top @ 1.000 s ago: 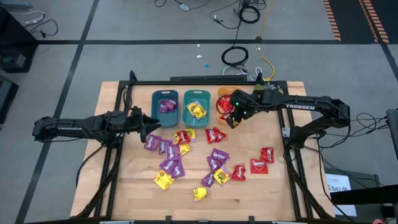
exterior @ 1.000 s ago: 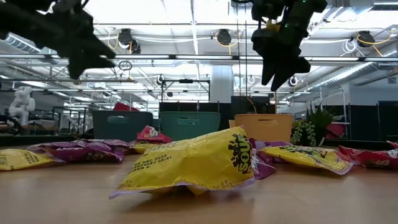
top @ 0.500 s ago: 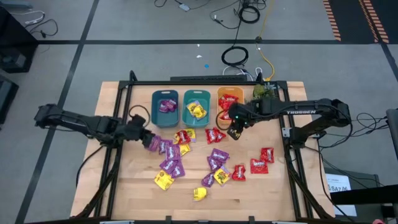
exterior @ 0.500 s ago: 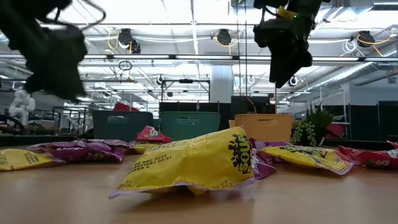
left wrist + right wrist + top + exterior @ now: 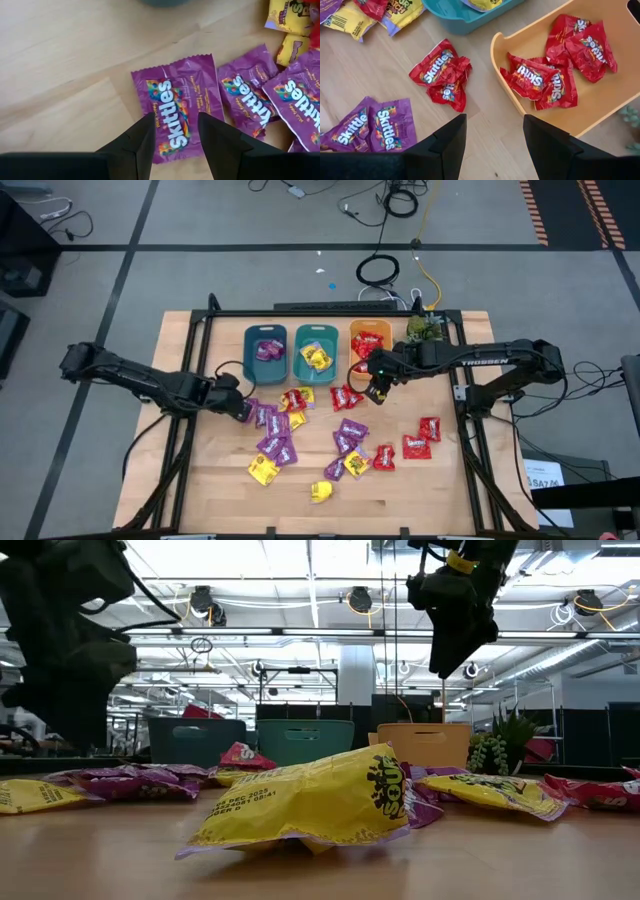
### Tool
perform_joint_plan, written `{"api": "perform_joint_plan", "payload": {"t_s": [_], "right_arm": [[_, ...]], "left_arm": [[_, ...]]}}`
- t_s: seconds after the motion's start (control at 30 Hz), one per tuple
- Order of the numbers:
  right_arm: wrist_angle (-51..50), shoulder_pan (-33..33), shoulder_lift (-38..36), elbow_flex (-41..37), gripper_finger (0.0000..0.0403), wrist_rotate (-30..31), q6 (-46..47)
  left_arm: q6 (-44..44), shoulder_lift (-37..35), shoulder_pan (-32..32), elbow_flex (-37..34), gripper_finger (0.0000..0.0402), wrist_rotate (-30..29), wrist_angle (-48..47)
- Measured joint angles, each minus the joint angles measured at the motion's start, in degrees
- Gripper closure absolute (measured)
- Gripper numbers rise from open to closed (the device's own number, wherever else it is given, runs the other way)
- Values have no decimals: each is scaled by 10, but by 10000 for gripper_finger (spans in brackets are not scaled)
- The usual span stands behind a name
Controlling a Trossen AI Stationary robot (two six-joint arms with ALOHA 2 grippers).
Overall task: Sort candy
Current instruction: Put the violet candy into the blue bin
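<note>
Purple, yellow and red candy packets lie flat in a loose pile [image 5: 300,430] on the wooden table. My left gripper [image 5: 242,408] points down at the pile's left end, open, one finger on each side above a purple packet [image 5: 175,110]. My right gripper [image 5: 375,386] hovers open in front of the orange bin [image 5: 352,330], above bare wood next to two red packets [image 5: 442,75]. The orange bin holds several red packets [image 5: 555,65]. The dark teal bin [image 5: 266,350] holds purple candy, and the teal bin [image 5: 316,355] holds yellow candy.
The three bins stand in a row at the table's far side, with a small green plant [image 5: 420,328] to their right. Red packets [image 5: 422,438] lie apart toward the right edge. A yellow packet [image 5: 310,800] lies close to the near edge. Bare wood shows at the near left.
My left gripper has sunk and gone toward the near edge, tipping from nearly level to pointing down over the purple packet at the pile's left end. My right gripper has drawn back from over the orange bin toward the near edge, then kept still. No candy has moved.
</note>
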Motion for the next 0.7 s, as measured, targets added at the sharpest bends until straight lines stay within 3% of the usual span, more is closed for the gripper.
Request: {"api": "perform_joint_plan", "payload": {"t_s": [0.53, 0.7], "right_arm": [[3, 0, 0, 0, 215, 0, 0], [3, 0, 0, 0, 215, 11, -10]], "left_arm": [[20, 168, 0, 2, 246, -19, 80], [19, 185, 0, 3, 298, -7, 90]]}}
